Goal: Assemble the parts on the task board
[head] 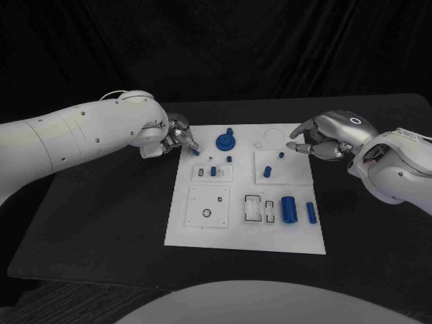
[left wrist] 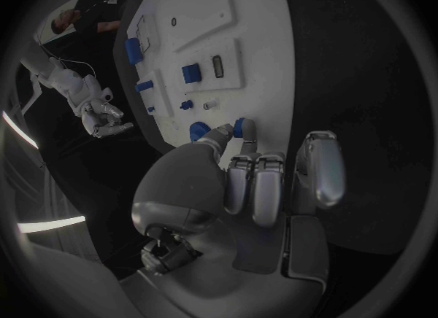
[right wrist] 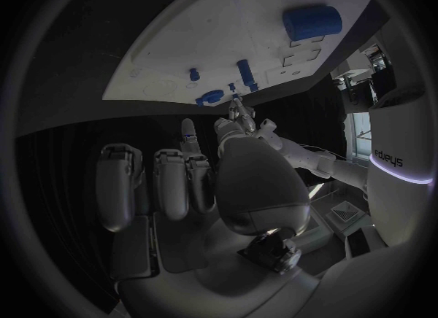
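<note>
We see the task board [head: 245, 223] lying in the middle of the black table [head: 99, 223], with blue parts on it: a round knobbed part [head: 225, 141] near the far edge, a peg [head: 268, 170] mid-board, and a large cylinder [head: 288, 209] with a slimmer one [head: 312, 212] beside it. The left hand [head: 178, 139] sits at the board's far left corner, fingertips closing by a small blue part [left wrist: 239, 127] just inside the board's edge. The right hand [head: 318, 140] hovers at the far right corner, fingers curled; we cannot tell whether it holds anything.
</note>
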You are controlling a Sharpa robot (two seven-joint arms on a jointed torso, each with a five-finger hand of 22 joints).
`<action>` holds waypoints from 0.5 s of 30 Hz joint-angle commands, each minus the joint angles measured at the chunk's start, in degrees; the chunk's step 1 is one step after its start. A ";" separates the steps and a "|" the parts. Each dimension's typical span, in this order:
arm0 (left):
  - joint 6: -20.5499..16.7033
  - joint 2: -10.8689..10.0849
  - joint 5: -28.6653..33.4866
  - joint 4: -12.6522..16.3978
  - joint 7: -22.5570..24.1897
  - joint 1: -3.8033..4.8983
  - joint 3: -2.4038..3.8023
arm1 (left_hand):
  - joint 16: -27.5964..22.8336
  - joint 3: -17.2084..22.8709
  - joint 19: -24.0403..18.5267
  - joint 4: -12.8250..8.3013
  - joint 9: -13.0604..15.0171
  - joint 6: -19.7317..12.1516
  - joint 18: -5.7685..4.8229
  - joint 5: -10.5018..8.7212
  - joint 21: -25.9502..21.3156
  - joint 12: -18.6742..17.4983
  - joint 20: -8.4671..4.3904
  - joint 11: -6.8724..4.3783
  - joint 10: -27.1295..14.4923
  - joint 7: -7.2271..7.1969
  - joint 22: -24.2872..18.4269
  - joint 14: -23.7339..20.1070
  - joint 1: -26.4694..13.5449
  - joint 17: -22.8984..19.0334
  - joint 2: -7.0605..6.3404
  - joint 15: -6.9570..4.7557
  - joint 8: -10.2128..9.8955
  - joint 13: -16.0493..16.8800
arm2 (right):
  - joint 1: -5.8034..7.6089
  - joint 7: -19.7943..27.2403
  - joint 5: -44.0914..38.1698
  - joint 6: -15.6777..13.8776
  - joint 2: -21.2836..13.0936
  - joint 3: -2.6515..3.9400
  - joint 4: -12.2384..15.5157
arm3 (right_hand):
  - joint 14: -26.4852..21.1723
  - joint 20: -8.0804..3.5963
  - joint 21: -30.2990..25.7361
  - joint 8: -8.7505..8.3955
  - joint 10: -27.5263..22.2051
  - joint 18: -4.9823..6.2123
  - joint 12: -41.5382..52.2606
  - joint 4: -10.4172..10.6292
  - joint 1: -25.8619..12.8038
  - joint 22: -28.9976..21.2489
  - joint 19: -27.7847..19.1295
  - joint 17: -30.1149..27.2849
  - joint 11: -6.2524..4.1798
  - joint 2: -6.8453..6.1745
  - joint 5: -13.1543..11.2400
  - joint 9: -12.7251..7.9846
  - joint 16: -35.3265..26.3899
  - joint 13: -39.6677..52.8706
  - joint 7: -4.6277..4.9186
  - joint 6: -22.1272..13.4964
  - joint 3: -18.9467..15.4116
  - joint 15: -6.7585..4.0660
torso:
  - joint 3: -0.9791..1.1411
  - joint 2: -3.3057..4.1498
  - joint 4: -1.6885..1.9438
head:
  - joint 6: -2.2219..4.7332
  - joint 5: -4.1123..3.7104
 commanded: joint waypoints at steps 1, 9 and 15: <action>0.27 -0.14 0.30 0.27 1.22 -0.12 0.03 | 0.15 2.59 -0.29 -0.74 0.13 0.27 0.80 1.12 -0.47 0.20 0.09 -0.09 6.10 -0.28 9.97 6.15 -0.37 15.05 -1.15 0.07 -0.21 15.10 | -0.15 -0.83 -0.14 0.37 -0.14 0.05 -0.06 | 4.38 -0.40 -0.32 -0.20 6.00 0.23 0.20 0.00 0.49 13.00 3.10 5.66 0.43 0.11 0.11 0.05 -0.19 15.09 0.05 0.53 0.25 -0.28 | 0.00 -0.01 0.05 | -0.01 0.07; -0.21 -0.65 0.30 0.51 1.38 -0.12 0.03 | 0.15 10.19 -0.14 -2.64 0.61 0.95 0.77 4.61 -0.45 0.20 0.03 -0.13 6.10 -0.27 10.02 6.15 -2.54 15.05 -3.26 -0.01 0.14 15.10 | -0.28 -0.93 -0.14 0.65 0.06 0.05 -0.22 | 4.36 -0.38 -0.40 -0.47 6.00 0.25 0.20 -0.20 1.06 12.98 3.06 5.55 0.49 0.28 0.65 0.03 -0.21 15.09 0.11 0.56 0.74 -0.25 | -0.04 0.00 0.16 | -0.01 -0.11; -1.19 -1.50 0.30 1.42 1.87 -0.12 0.03 | 0.15 13.36 0.27 -3.70 1.04 1.74 0.65 5.13 -0.01 0.20 -0.06 -0.33 6.10 -0.44 10.16 6.15 -3.43 15.05 -4.06 -0.21 0.65 15.10 | -0.37 -1.02 -0.14 0.96 0.13 0.05 -0.33 | 4.34 -0.36 -0.42 -0.65 6.00 0.25 0.20 -0.36 1.46 12.97 3.05 5.45 0.52 0.36 1.01 0.02 -0.24 15.09 0.15 0.62 1.08 -0.22 | -0.01 -0.06 0.16 | -0.01 -0.01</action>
